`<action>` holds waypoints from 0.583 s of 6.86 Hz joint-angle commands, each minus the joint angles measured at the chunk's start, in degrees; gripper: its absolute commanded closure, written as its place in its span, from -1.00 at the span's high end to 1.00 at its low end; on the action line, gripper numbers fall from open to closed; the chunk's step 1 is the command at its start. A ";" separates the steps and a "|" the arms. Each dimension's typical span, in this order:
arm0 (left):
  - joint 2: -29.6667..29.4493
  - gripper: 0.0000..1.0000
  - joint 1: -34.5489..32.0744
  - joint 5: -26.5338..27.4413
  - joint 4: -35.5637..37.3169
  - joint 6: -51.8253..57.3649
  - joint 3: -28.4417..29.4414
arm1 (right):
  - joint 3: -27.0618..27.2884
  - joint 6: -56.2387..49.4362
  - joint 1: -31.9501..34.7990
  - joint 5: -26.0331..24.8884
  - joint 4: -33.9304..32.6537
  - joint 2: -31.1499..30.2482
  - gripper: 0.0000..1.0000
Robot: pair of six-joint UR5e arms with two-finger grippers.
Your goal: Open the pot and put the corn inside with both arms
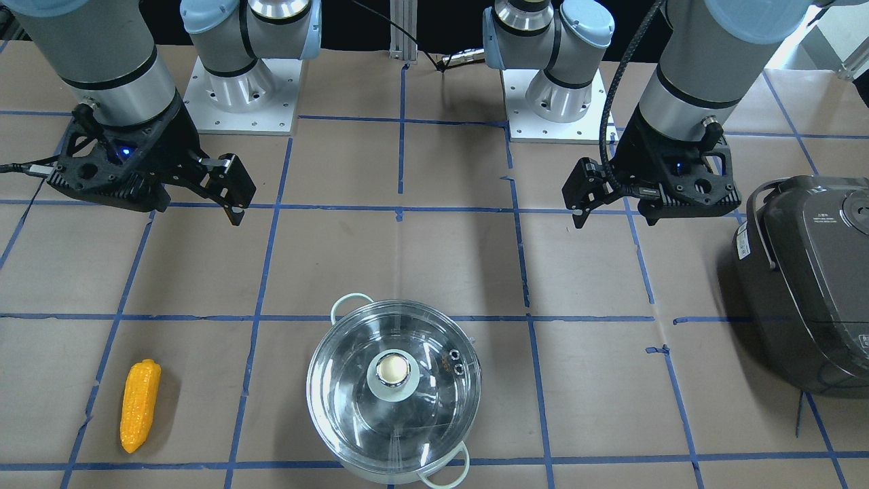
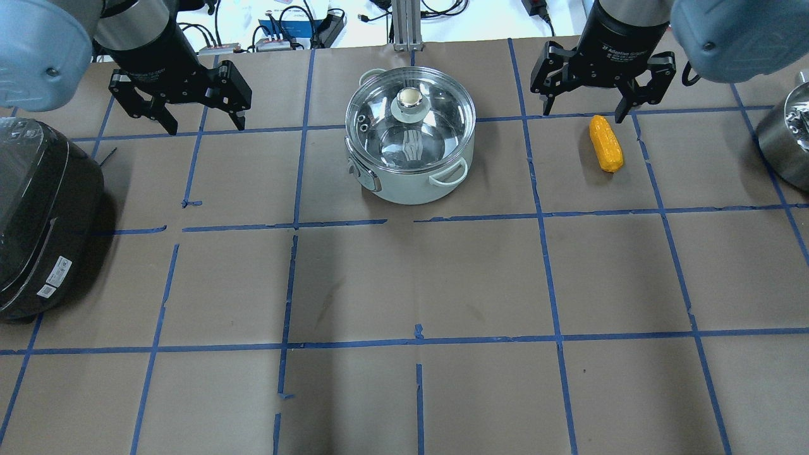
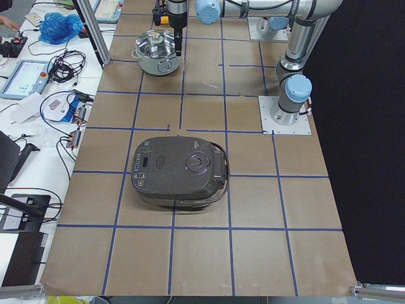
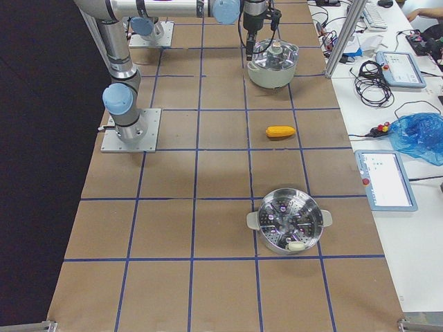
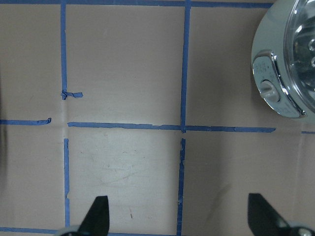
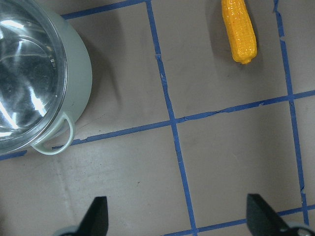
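The pot (image 2: 407,187), pale with two loop handles, stands at the table's far middle with its glass lid (image 2: 436,120) and metal knob (image 2: 409,98) on. It also shows in the front view (image 1: 313,380). The yellow corn (image 2: 605,143) lies on the table to the pot's right, and also shows in the front view (image 1: 140,405). My left gripper (image 2: 205,126) hangs open and empty left of the pot. My right gripper (image 2: 581,112) hangs open and empty just beyond the corn. The right wrist view shows the corn (image 6: 238,30) and the pot (image 6: 81,73).
A dark rice cooker (image 2: 44,208) sits at the left edge. A steel steamer pot (image 4: 289,221) stands at the right end of the table. The arm base plates (image 1: 241,102) are at the robot's side. Blue tape lines cross the brown table cover.
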 commanded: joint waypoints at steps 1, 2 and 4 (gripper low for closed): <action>-0.09 1.00 -0.07 0.03 0.10 0.00 -0.09 | -0.04 0.01 0.05 0.06 0.00 -0.05 1.00; 0.00 1.00 -0.16 -0.05 0.10 -0.09 -0.09 | -0.13 -0.16 0.05 -0.03 0.09 0.04 1.00; -0.09 1.00 -0.34 0.47 -0.07 -0.17 0.08 | -5.28 -5.95 -2.66 0.06 1.22 2.31 1.00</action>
